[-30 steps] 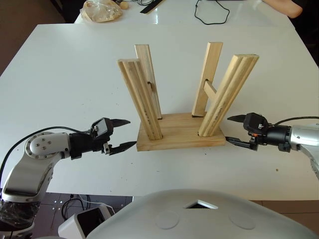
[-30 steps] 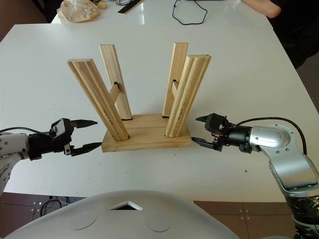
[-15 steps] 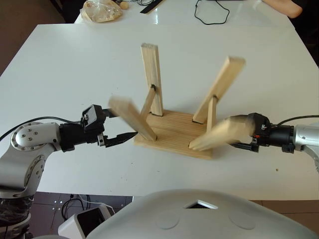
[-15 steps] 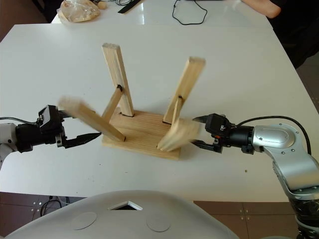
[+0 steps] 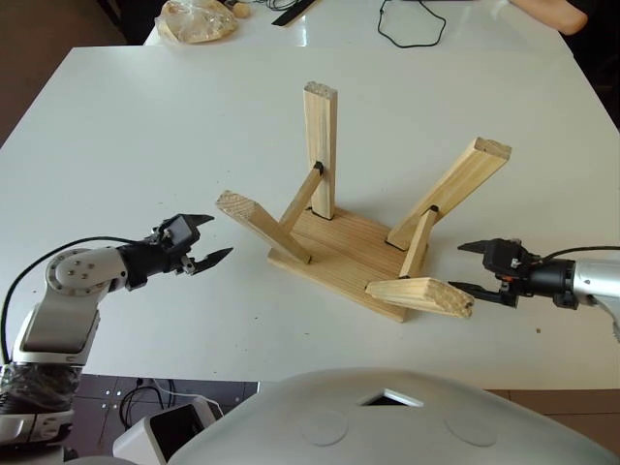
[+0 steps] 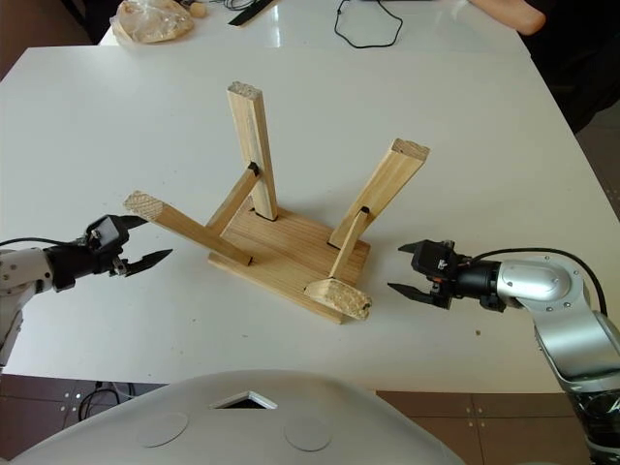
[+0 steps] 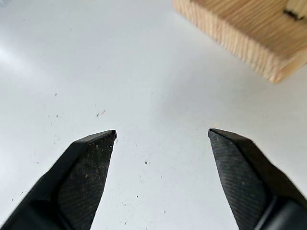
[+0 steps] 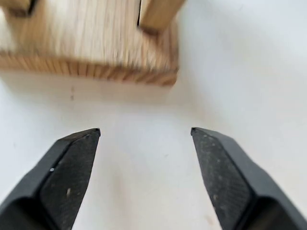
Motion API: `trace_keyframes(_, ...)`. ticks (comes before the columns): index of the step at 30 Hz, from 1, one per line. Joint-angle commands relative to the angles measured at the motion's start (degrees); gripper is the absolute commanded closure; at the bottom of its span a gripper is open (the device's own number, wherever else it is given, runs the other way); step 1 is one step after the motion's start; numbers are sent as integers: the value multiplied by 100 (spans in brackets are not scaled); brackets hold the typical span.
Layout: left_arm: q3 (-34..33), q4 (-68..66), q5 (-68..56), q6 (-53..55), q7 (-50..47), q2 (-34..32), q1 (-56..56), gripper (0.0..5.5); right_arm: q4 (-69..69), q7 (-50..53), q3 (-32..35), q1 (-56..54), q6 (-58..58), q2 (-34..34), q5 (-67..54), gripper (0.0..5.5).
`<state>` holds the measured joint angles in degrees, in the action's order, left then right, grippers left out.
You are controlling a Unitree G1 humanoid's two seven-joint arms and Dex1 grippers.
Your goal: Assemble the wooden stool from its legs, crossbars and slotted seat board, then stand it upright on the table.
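left eye view, entry: wooden stool [image 5: 358, 232], upside down near the middle of the white bench [image 5: 116, 145].
- seat board [image 5: 347, 257]: flat on the bench and set at a slant to its front edge. it serves as the base, most likely so the legs could be slotted in from above.
- legs: four, all rising from the board but splayed outward. the rear leg [image 5: 322, 145] is close to upright, and the front right leg [image 5: 421, 295] rises steeply toward the camera. joints look loose, as a judgement.
- crossbars [image 5: 302, 199]: two short pieces, each bridging a pair of legs.
- left gripper [image 5: 222, 234]: fingers apart, holding nothing, low over the bench. it is near the stool's left side, its fingers pointing toward it, not touching.
- right gripper [image 5: 455, 266]: fingers apart, holding nothing. it is just beside the tip of the front right leg, clear of the wood.
- placement note: the two grippers flank the stool at opposite ends, seemingly ready to take it from both sides. turning it upright is not yet done.
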<state>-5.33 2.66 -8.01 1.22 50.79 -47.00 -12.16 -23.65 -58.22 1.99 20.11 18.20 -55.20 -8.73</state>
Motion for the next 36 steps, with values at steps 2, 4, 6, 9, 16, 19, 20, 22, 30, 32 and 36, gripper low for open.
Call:
trace_keyframes(2,479,-729,696,-863,-526,449,445,273,-277,-7,-317,40,63,242,-155,255)
trace_keyframes(4,753,-764,936,-1215,-511,502,394,273,-335,72,-480,56,132,339,-117,260)
trace_keyframes(6,951,-625,988,-1433,-392,480,147,273,-423,155,-626,134,209,428,-107,260)
trace_keyframes(9,1090,-331,978,-1709,-166,216,-477,273,-663,325,-757,527,291,511,-110,260)
trace_keyframes(16,1293,535,460,-1279,-21,212,-1098,273,-922,744,-1207,802,403,842,-24,260)
trace_keyframes(19,1232,1120,-48,-742,34,190,-1186,273,-1014,756,-1083,679,498,821,-193,260)
trace_keyframes(20,1167,1282,-223,-557,71,146,-1208,273,-1063,719,-1001,656,532,771,-266,260)
trace_keyframes(22,1031,1525,-503,-242,159,69,-1245,273,-1099,649,-850,618,558,690,-366,260)
trace_keyframes(30,205,1259,-900,286,237,-102,-838,273,-817,578,-656,522,444,570,-351,260)
trace_keyframes(32,220,949,-663,210,128,-48,-552,273,-808,583,-698,526,425,569,-319,260)
trace_keyframes(36,651,-117,183,-509,-291,349,358,273,-708,662,-936,424,361,609,-126,260)
